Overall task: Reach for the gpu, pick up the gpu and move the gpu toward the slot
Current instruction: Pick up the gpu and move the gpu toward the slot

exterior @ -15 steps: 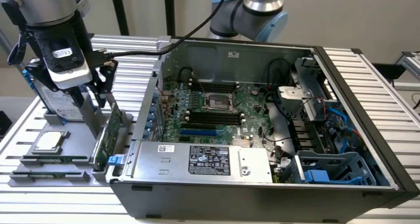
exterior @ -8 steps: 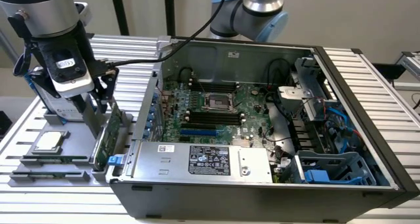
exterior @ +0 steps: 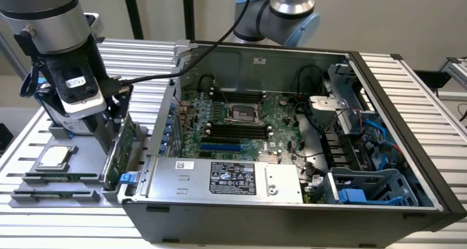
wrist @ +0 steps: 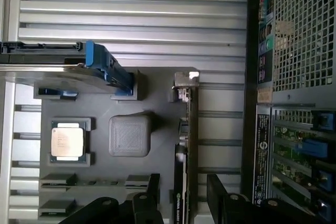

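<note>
Wrist view: one gripper (wrist: 184, 182), fingers spread, straddling one upright gpu (wrist: 188, 124); one chip (wrist: 67, 142).

light: bright, even, diffuse | glare: pale sheen on ribbed table (wrist: 131, 3) | shadows: soft, dark inside computer case (exterior: 255, 221)

open computer case (exterior: 219, 223), small silver chip (exterior: 54, 157)

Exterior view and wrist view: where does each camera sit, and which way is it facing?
Exterior view: off the arm, raised, looking down into the open computer case; the arm shows at the exterior view's left.
Wrist view: on the wrist, looking down at the grey holder; the gripper, fingers open, straddles the gpu.
Shared: the gpu, the square chip and the computer case.
</note>
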`<state>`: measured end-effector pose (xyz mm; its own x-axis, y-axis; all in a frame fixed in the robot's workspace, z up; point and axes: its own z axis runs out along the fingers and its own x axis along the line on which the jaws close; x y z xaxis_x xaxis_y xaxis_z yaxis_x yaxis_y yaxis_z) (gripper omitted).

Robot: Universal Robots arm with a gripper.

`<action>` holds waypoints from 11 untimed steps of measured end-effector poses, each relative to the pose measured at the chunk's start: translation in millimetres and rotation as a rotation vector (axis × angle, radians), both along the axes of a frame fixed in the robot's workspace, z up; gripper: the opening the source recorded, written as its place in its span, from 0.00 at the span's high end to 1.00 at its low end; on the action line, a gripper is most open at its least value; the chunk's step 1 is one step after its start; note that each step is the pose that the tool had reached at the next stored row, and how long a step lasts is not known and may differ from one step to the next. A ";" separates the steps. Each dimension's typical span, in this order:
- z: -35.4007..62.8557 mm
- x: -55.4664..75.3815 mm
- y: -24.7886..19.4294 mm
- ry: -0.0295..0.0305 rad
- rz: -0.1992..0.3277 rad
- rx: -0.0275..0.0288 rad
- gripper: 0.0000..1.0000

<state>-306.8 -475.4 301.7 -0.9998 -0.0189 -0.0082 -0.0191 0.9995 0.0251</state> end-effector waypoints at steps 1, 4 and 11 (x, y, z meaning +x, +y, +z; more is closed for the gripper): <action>-1.7 -0.4 -0.5 -0.0017 0.000 -0.0001 0.52; -7.2 -1.9 -1.9 -0.0065 0.000 -0.0005 0.52; -18.6 -5.0 -6.8 -0.0203 -0.003 -0.0020 0.52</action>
<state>-311.8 -482.2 283.1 -0.9995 -0.0157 -0.0285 -0.0164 0.9996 0.0227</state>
